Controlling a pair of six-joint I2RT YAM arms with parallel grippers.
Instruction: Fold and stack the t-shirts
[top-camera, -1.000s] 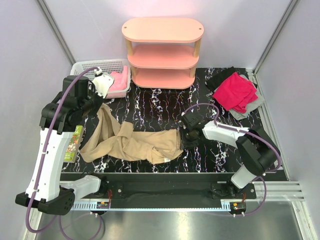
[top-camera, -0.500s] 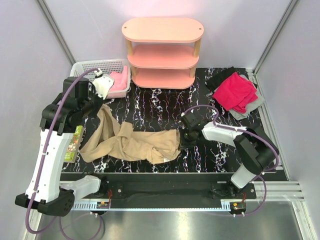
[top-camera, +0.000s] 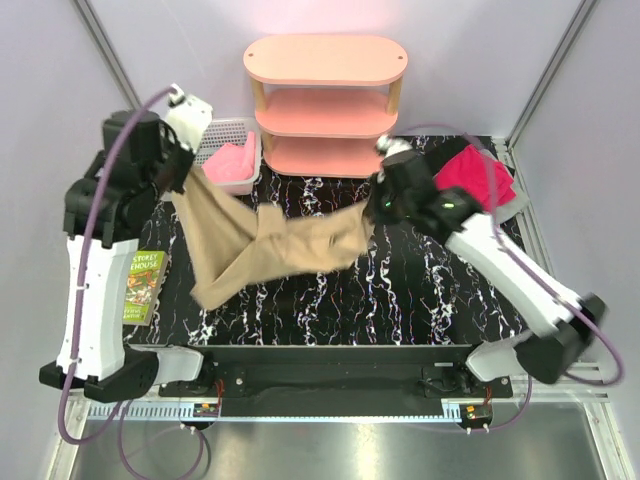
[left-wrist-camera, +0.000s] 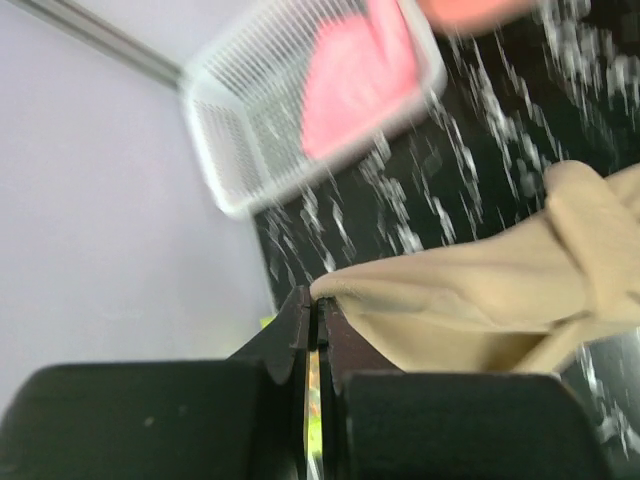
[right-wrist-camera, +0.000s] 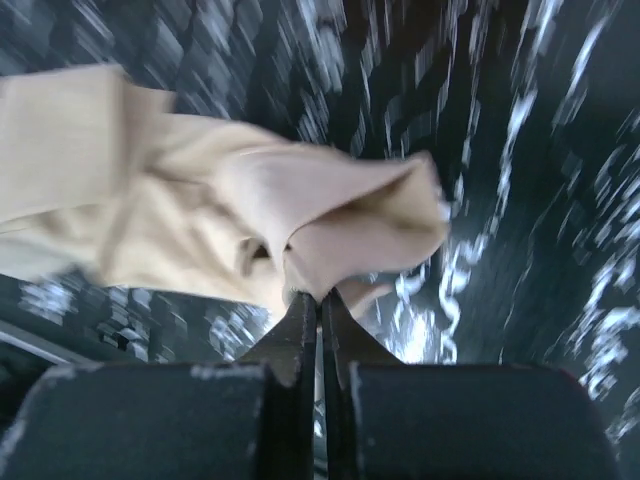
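Note:
The tan-beige t-shirt (top-camera: 270, 248) hangs stretched in the air between both grippers above the black marbled table (top-camera: 420, 290). My left gripper (top-camera: 188, 172) is shut on its left end, seen in the left wrist view (left-wrist-camera: 317, 298) with the cloth (left-wrist-camera: 470, 300). My right gripper (top-camera: 374, 208) is shut on its right end, seen in the right wrist view (right-wrist-camera: 320, 296) with the cloth (right-wrist-camera: 200, 210). A magenta-red t-shirt (top-camera: 478, 172) lies on grey and black ones at the back right. A light pink t-shirt (top-camera: 232, 162) lies in the white basket (top-camera: 222, 128).
A pink three-tier shelf (top-camera: 326, 100) stands at the back centre. A green book (top-camera: 144, 284) lies at the table's left edge. The basket (left-wrist-camera: 240, 130) and the pink cloth (left-wrist-camera: 360, 70) show in the left wrist view. Grey walls enclose the table.
Both grippers have risen and moved toward the back, lifting the tan-beige t-shirt off the table and stretching it between them. It lay crumpled on the table before.

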